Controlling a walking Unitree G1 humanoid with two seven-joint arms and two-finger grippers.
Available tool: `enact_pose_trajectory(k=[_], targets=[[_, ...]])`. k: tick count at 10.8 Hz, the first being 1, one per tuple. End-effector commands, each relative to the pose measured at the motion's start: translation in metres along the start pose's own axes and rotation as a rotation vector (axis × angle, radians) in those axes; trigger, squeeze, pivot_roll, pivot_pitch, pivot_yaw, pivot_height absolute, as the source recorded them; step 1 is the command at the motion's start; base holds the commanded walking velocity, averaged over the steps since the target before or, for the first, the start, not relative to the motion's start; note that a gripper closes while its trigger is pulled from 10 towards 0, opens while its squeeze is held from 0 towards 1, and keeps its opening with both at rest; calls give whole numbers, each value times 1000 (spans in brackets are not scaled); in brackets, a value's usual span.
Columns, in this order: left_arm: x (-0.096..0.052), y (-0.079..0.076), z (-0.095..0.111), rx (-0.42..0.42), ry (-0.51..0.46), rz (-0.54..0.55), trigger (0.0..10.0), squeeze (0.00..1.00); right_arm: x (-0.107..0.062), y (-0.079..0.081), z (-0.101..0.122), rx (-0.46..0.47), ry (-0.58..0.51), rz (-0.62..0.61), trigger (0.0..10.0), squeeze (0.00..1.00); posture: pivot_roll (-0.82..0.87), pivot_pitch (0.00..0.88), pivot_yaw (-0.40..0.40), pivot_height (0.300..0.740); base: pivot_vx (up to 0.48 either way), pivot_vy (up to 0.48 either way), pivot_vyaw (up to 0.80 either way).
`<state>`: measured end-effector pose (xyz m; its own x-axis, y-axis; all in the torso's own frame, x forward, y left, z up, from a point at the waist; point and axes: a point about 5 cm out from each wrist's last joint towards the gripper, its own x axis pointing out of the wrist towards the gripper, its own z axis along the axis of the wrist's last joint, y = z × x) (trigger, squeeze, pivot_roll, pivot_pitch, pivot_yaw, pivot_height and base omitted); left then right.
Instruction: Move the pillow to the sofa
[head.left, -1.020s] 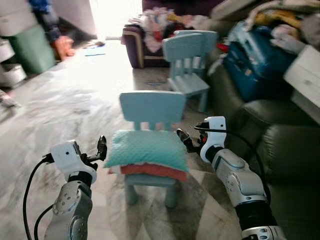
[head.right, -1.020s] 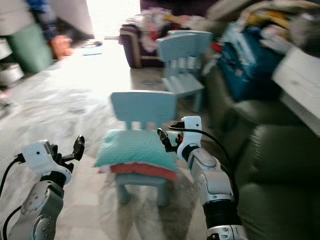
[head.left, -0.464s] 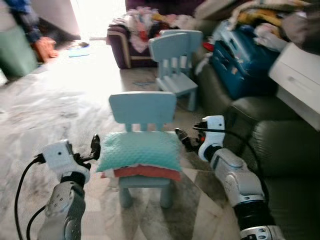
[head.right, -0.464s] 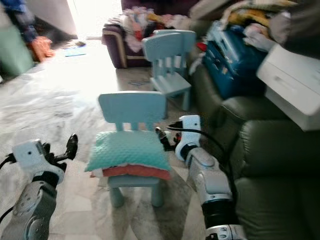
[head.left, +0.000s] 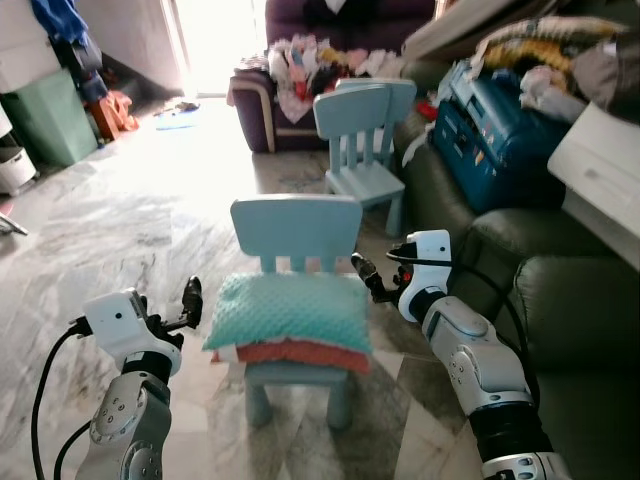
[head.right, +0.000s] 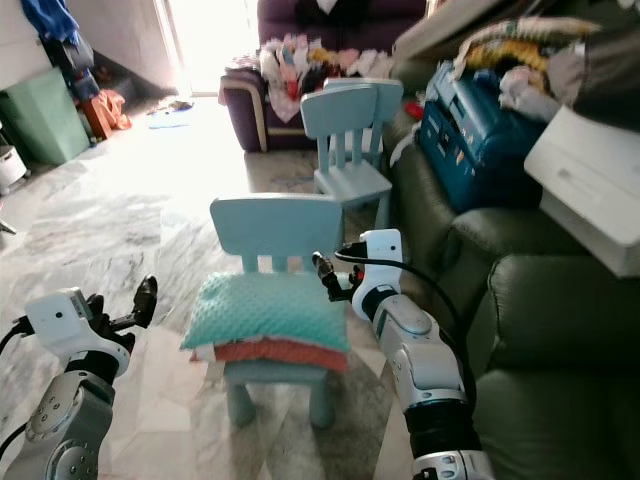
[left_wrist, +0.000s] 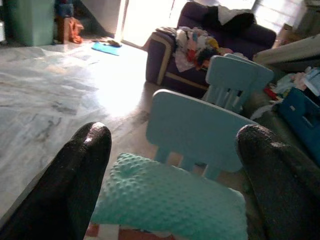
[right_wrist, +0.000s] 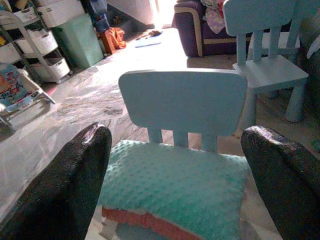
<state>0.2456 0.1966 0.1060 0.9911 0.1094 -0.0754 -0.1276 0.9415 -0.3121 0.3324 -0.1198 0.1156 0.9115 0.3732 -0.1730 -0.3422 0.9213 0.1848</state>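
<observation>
Teal dimpled pillow (head.left: 288, 312) lies flat on the seat of a small light-blue chair (head.left: 297, 228), stacked on a red-orange cushion (head.left: 300, 352). Left gripper (left_wrist: 172, 165) raised just beside pillow's left edge, fingers (left_wrist: 82, 170) spread wide, not touching. Right gripper (right_wrist: 175, 165) at pillow's right rear corner, near chair back, fingers (right_wrist: 75, 175) likewise spread, nothing pinched. Dark green sofa (head.left: 560, 300) to the robot's right, close beside chair. Second blue chair (head.left: 365, 130) stands behind.

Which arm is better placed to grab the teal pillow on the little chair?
Right, probably. The right gripper sits open at the teal pillow edge; the left gripper, also open, stands slightly off it.
</observation>
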Motion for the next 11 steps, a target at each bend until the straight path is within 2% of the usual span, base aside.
enact_pose_trajectory(k=[1, 10, 11], targets=[[0, 1, 3, 3, -14, -1, 10000, 0, 1, 2, 1, -7, -5, 11, 10000, 0, -172, 0, 38, 740, 431, 0, 0], [-2, 0, -1, 17, 0, 14, 10000, 0, 1, 2, 1, -18, -2, 14, 10000, 0, -175, 0, 32, 740, 430, 0, 0], [-1, 0, -2, 5, 3, 33, 10000, 0, 1, 1, 1, -18, -1, 13, 10000, 0, -176, 0, 32, 740, 0, 0, 0]])
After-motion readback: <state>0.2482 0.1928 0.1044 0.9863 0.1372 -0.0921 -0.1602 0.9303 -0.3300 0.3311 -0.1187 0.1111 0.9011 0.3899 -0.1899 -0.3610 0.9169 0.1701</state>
